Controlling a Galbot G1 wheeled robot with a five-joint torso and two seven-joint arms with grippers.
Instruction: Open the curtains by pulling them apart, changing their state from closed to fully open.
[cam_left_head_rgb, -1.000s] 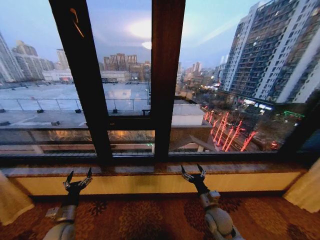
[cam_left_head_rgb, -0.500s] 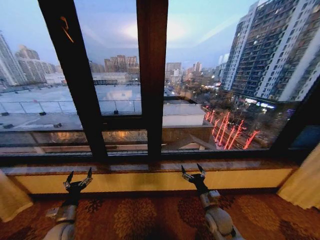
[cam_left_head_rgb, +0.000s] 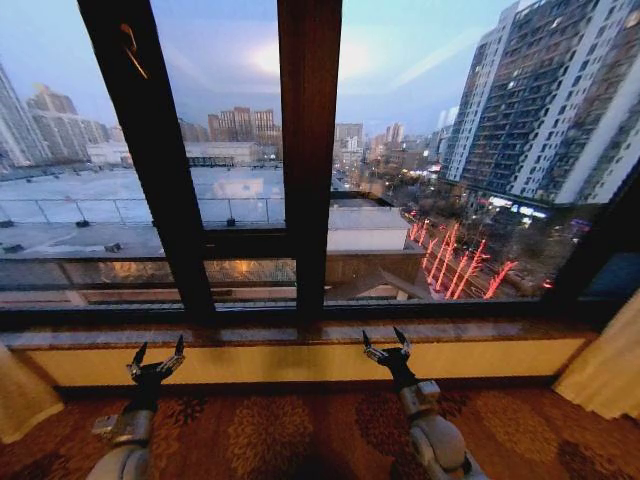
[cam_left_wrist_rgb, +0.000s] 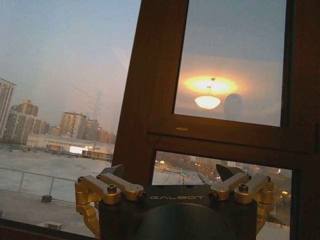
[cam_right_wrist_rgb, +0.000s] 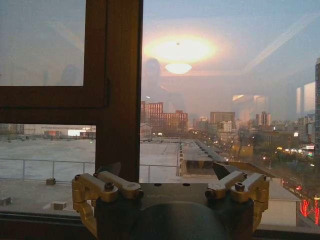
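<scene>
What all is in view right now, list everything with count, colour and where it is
Curtains: two, cream, one bunched at the far left edge, one at the far right edge, window between them uncovered.
Window frame: one, dark brown wood, across the middle, with upright bars.
Window sill: one, brown, below the glass.
Wall panel: one, yellow, under the sill.
Carpet: one, red-brown patterned, on the floor.
Left gripper: black and gold, open, low at left, holding nothing.
Right gripper: black and gold, open, low at right, holding nothing.
</scene>
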